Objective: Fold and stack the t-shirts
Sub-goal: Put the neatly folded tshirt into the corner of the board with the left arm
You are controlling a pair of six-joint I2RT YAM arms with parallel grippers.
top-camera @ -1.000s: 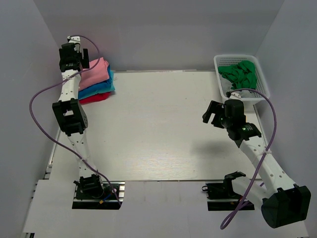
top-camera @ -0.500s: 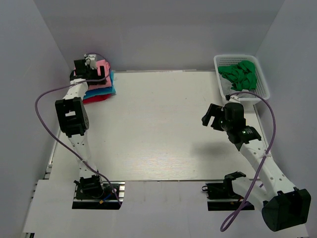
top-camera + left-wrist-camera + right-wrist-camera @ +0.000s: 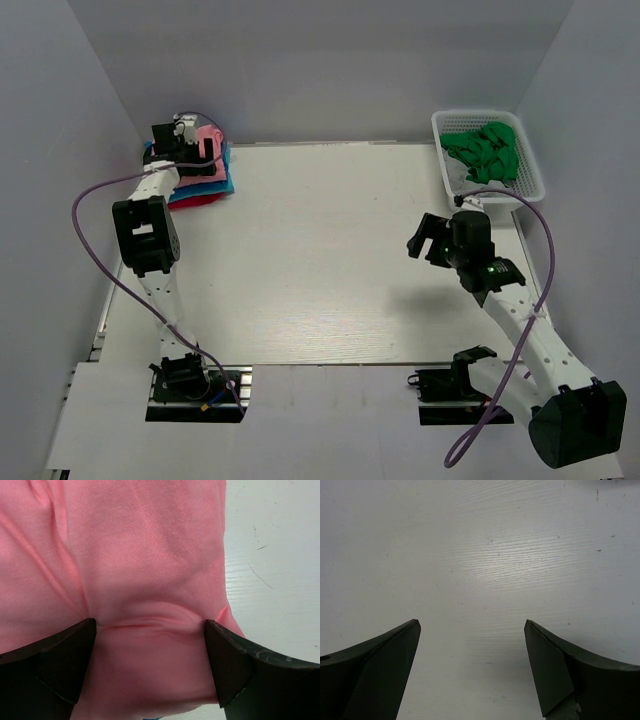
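Observation:
A stack of folded t-shirts sits at the table's far left corner: the salmon-pink one (image 3: 208, 138) on top, a bright blue one (image 3: 204, 183) under it and a red one (image 3: 195, 199) at the bottom. My left gripper (image 3: 172, 148) is open and pressed down onto the pink shirt (image 3: 145, 570), its fingers (image 3: 60, 660) wide apart with the cloth bulging between them. My right gripper (image 3: 428, 236) is open and empty over the bare table (image 3: 485, 555) at the right. No teal shirt shows.
A white basket (image 3: 530, 175) at the far right corner holds crumpled green cloth (image 3: 485, 150). Grey walls stand close on the left, back and right. A purple cable loops along each arm.
My left gripper has come down from above the stack onto the pink shirt on top. The right arm has barely moved.

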